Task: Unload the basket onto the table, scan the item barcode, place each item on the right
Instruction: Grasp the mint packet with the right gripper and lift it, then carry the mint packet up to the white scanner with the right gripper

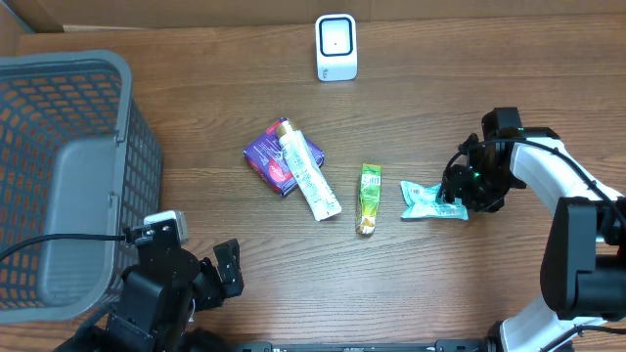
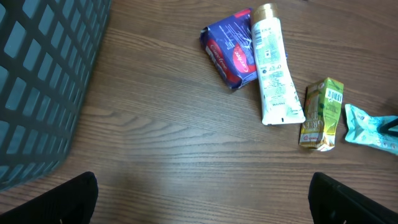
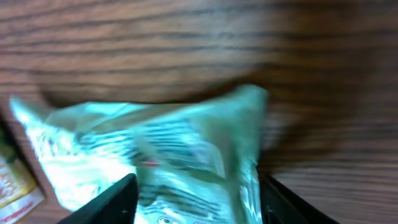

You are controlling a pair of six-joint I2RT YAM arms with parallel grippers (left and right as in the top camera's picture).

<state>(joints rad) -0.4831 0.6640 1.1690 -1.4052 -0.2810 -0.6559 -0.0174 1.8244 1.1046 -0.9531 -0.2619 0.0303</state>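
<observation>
**Desk:** Where does the right pincer (image 1: 458, 198) stand?

**Photographer:** Low over the table (image 1: 196, 108), jaws apart and astride the right end of the teal packet (image 1: 425, 200). The wrist view does not show whether they press it yet.

**Desk:** And the packet itself?

**Photographer:** Flat on the table, well apart from the scanner (image 1: 335, 47), on the robot's side of it and off to the right. Its long axis runs side to side, so it stretches leftward from the jaws, which are spread along its length.

**Desk:** Which arm is nearer?

**Photographer:** The right one, plainly. The left pincer (image 2: 204, 186), wide open and holding nothing, hangs far to the left of the scanner, by the robot's edge.

**Desk:** What does the coming move turn on?

**Photographer:** Likely that lengthwise grip. Once clamped, the packet must travel away from the robot and leftward to face the scanner.

**Desk:** Any containers?

**Photographer:** One grey basket (image 1: 68, 64), well left of the scanner, with nothing showing inside. A green carton (image 1: 368, 198), white tube (image 1: 308, 176) and purple pack (image 1: 274, 156) lie loose on the robot's side of the scanner.
</observation>
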